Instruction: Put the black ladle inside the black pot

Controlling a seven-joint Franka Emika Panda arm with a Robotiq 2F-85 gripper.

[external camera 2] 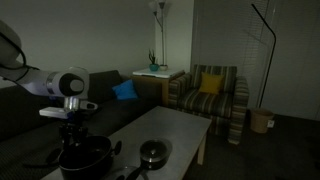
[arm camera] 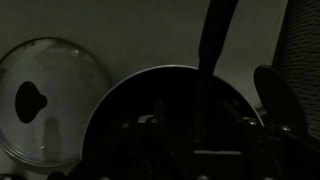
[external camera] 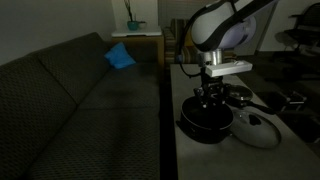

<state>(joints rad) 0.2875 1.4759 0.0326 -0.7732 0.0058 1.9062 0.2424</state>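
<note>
The scene is very dark. The black pot [external camera: 205, 122] sits on the table, wide and fairly deep; it also shows in the other exterior view [external camera 2: 85, 160] and fills the wrist view [arm camera: 165, 115]. A long dark handle [arm camera: 214, 35] runs from its far rim to the frame's top. A dark oval shape at the pot's right rim is its side handle. My gripper [external camera: 208, 100] hangs low over the pot's middle [external camera 2: 72, 128]. Its fingers [arm camera: 200, 135] are too dark to read.
A round glass lid [external camera: 256, 130] lies beside the pot [arm camera: 45, 105]. A smaller dark pan [external camera: 240, 95] with a straight handle stands behind it [external camera 2: 153, 152]. A sofa [external camera: 80, 100] with a blue cushion [external camera: 120, 57] runs along the table. A striped armchair [external camera 2: 210, 95] stands further off.
</note>
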